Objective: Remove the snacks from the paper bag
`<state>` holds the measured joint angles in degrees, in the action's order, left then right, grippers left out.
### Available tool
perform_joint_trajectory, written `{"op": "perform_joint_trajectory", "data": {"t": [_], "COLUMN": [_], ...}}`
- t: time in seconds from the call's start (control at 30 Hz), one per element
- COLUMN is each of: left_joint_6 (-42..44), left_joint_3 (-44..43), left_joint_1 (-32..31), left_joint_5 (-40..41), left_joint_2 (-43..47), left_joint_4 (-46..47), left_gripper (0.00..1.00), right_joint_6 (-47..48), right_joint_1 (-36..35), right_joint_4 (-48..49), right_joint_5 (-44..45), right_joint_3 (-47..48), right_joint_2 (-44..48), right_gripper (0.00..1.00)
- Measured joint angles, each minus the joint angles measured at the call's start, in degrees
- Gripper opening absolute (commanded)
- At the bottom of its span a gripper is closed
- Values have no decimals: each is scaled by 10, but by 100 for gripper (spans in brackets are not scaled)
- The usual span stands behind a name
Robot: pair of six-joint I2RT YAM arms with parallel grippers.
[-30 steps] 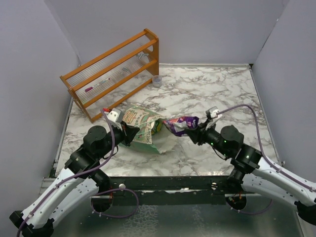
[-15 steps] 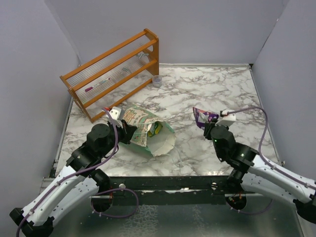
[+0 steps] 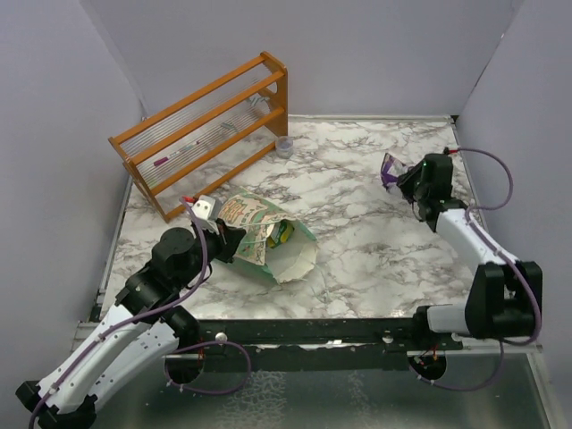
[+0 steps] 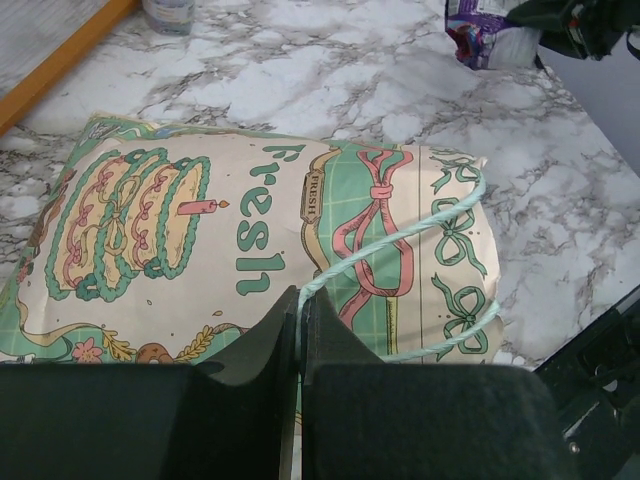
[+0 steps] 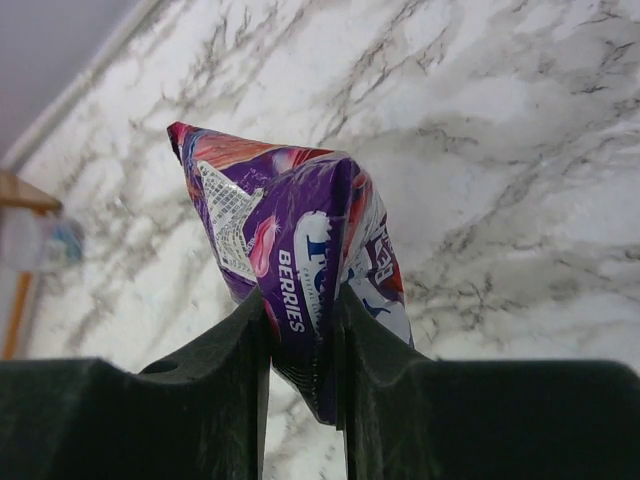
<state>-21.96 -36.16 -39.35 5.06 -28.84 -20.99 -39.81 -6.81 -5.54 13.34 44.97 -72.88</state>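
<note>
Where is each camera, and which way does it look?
Top: above and behind the arms, facing down at table, rack and bag; both arms show.
Left wrist: on the left arm, facing the bag over the shut left gripper.
Right wrist: on the right arm, facing the purple packet in the right gripper.
Shared: top and left wrist both show bag and packet.

White arm links (image 3: 125,344), black joints (image 3: 174,253), purple cables (image 3: 212,391), white wrist cameras (image 3: 204,208)
</note>
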Motion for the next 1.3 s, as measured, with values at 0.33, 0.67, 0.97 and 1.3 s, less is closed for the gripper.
{"op": "perform_joint_trajectory", "data": {"t": [0.33,0.67,0.97,1.3], "left_joint_6": [-1,-1,-1,-2], "left_joint_3": [0,0,0,0], "left_joint_1": [-2,-2,-2,-3], "left_joint_5": [-4,-18,-18,-17], "left_joint_2": [22,34,40,19], "left_joint_4": [-1,-1,-1,-1], "left_gripper": [0,0,0,0], "right_joint_6": [-173,-212,-170,-117], "right_joint_1": [148,203,233,229], "right_joint_4": [108,164,186,214], "right_joint_5": [-138,-143,-136,-185], "right_joint_3": [130,296,131,-148], "right_joint_2": [-260,-456,-337,10], "right_gripper": [25,62,99,98]}}
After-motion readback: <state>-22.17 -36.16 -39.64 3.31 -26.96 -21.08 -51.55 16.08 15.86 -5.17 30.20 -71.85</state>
